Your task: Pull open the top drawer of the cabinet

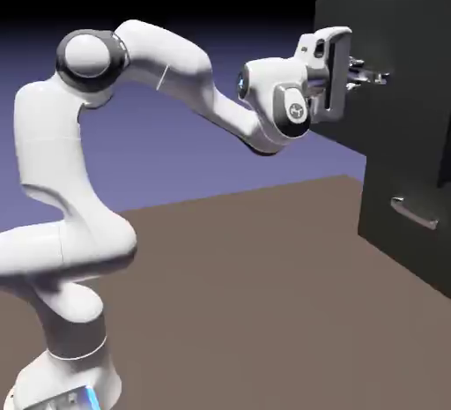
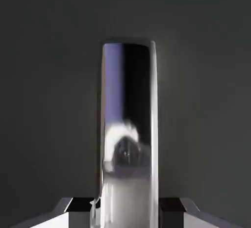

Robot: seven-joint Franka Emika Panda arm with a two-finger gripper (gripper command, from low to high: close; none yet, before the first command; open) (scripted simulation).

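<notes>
The cabinet (image 1: 388,249) is a tall dark box at the exterior view's right. Its top drawer (image 1: 401,29) is the upper dark panel, and its left edge stands out further left than the lower front. My gripper (image 1: 361,71) reaches level to the drawer's silver bar handle (image 1: 380,76) and is shut on it. In the hand view the handle (image 2: 128,124) runs as a broad shiny bar up from between the two grey fingertips (image 2: 73,208), with the gripper (image 2: 126,215) shut around it. Dark drawer front (image 2: 49,75) fills everything behind.
The lower drawer's silver handle (image 1: 414,212) sits below and to the right of my hand. A brown table top (image 1: 264,294) spreads between the robot's base and the cabinet. The white arm (image 1: 167,64) arches across from the lower left.
</notes>
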